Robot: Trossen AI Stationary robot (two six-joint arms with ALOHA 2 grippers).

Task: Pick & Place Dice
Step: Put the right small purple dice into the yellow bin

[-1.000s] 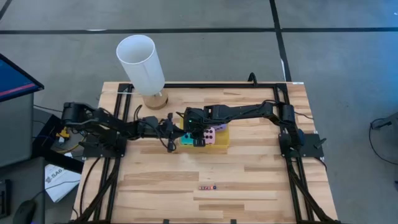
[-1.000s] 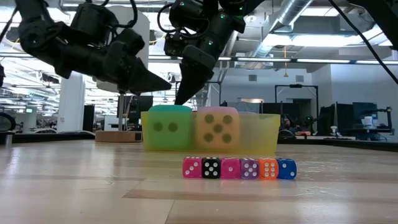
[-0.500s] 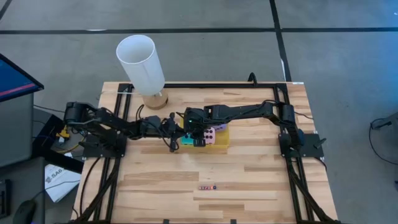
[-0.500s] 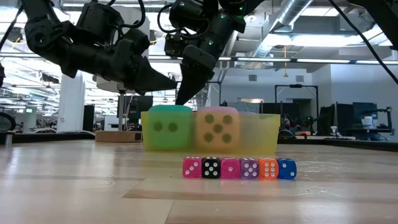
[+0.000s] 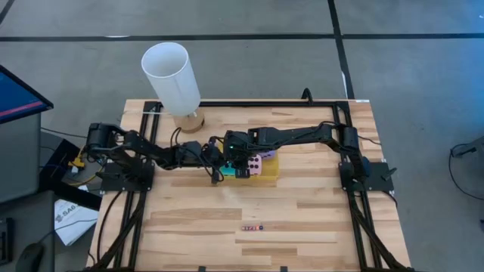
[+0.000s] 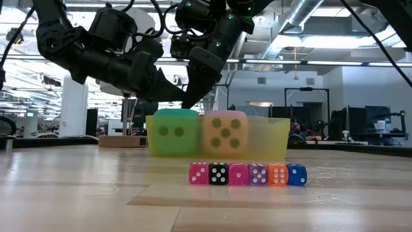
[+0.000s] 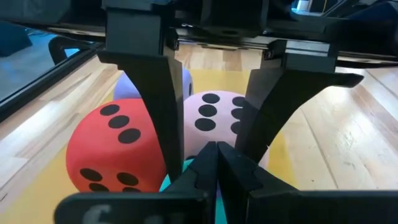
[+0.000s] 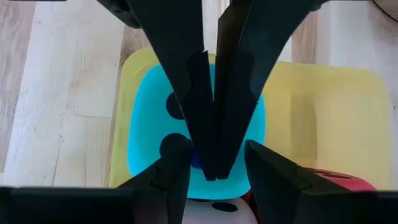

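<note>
High view, left to right: the left gripper [image 5: 215,168] reaches in from the left side of the table with its two dark fingers pressed fully together and nothing between them, its tip just inside the left edge of the shallow translucent yellow plastic tray [image 5: 270,171]. Just beneath that tip sits the soft cyan cube with black pips [image 5: 228,169], in the tray's near-left corner. Directly over it hangs the right gripper [image 5: 236,162], its fingers part-way open and pointing down; the right wrist view shows the cyan cube [image 8: 155,130] straight beneath those fingers, with the closed left fingers [image 8: 211,118] lying across its top face. The right gripper holds nothing, as far as the low view shows, where its tips stand just above the cube.

Further right of the grippers, the soft pale pink cube with black pips [image 5: 256,164] touches the cyan one. The left wrist view adds the soft red cube with black pips [image 7: 115,149] and, behind it, a sliver of the soft purple cube [image 7: 127,84], both on the tray's far side beyond the right gripper's fingers.

All four cubes appear to lie in the tray. Both grippers are nearly equally close to the cyan cube: it lies straight below the right one and just beneath the left tip.
</note>
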